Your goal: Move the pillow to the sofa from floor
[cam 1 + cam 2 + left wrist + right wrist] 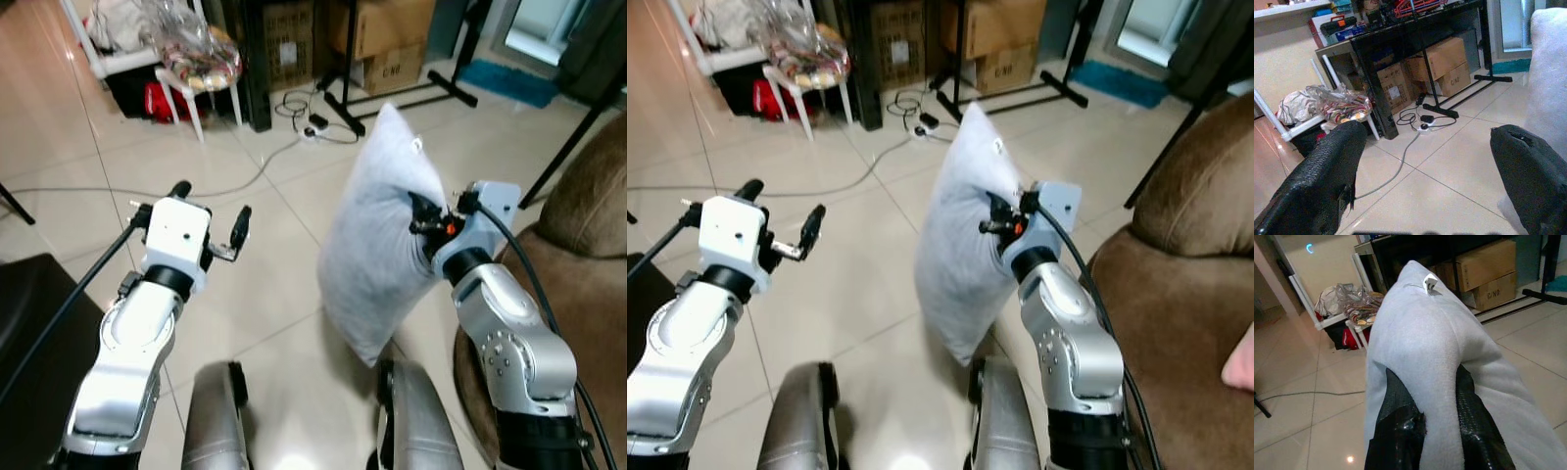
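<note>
- Off the floor, centre-right: grey pillow (377, 235) pinched by right end effector (1434, 406), fingers clamped on a fold.
- Brown sofa (1190, 294) right; swing rightward, keep the pinch.
- Left end effector (211, 220) open, idle.

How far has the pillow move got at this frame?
Done: the pillow is off the floor, pinched in the jaws of the right gripper. In hand: it hangs beside the brown sofa, not over it. Left: carry it across and release. The left gripper is open and holds nothing.
</note>
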Robot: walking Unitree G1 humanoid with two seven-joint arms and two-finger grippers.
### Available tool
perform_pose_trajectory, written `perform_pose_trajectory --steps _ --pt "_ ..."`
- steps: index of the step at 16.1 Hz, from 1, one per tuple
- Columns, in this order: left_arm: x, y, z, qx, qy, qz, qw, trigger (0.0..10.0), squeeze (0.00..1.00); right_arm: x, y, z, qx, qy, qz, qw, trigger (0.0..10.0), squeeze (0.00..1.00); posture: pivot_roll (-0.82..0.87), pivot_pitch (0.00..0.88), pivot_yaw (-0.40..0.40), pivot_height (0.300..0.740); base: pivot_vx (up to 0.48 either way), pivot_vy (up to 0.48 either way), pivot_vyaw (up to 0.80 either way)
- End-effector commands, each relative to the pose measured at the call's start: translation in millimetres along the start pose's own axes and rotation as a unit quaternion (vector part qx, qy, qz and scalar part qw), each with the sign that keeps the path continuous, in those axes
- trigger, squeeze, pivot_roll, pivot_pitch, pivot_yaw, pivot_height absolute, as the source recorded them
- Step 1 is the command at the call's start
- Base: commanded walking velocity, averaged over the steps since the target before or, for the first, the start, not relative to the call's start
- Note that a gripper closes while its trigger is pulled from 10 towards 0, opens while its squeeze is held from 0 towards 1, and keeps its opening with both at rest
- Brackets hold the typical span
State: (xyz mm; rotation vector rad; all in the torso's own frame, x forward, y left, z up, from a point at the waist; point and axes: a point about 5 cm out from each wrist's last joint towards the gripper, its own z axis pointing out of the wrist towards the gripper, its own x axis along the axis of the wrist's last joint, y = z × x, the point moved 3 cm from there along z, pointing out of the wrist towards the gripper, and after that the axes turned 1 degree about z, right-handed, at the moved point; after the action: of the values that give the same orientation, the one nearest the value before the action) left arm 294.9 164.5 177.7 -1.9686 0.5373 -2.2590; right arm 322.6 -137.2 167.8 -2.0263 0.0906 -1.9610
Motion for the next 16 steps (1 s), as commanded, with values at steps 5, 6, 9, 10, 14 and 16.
perform_pose_trajectory --steps 5,6,9,10,14,16 --pt "-10.2 0.0 -4.1 0.003 -0.018 0.005 1.0 10.0 0.0 15.4 -4.5 -3.0 0.001 0.029 0.007 1.0 10.0 0.0 -0.09 0.0 0.023 0.625 0.0 0.0 0.0" --pt "-13.9 0.5 -7.0 0.002 -0.025 0.007 1.0 10.0 0.0 13.4 -3.8 -5.6 -0.003 0.027 0.008 1.0 10.0 0.0 -0.09 0.0 0.028 0.635 0.0 0.0 0.0" --pt "-13.7 2.2 -9.1 -0.002 -0.025 0.007 1.0 10.0 0.0 6.3 -2.7 -11.1 -0.006 0.018 0.017 1.0 10.0 0.0 -0.09 0.0 0.031 0.67 0.0 0.0 0.0" --pt "-13.8 2.0 -9.3 -0.001 -0.025 0.007 1.0 10.0 0.0 5.9 -3.0 -11.1 -0.004 0.017 0.021 1.0 10.0 0.0 -0.09 0.0 0.031 0.685 0.0 0.0 0.0" --pt "-16.0 -0.6 -11.2 0.006 -0.028 0.01 1.0 10.0 0.0 4.2 -4.0 -10.8 0.003 0.014 0.03 0.999 10.0 0.0 -0.07 0.0 0.017 0.725 0.0 0.0 0.0" --pt "-15.8 -2.0 -11.0 0.008 -0.027 0.012 1.0 10.0 0.0 3.9 -4.3 -10.6 0.004 0.013 0.032 0.999 10.0 0.0 -0.07 0.0 0.017 0.74 0.0 0.0 0.0"
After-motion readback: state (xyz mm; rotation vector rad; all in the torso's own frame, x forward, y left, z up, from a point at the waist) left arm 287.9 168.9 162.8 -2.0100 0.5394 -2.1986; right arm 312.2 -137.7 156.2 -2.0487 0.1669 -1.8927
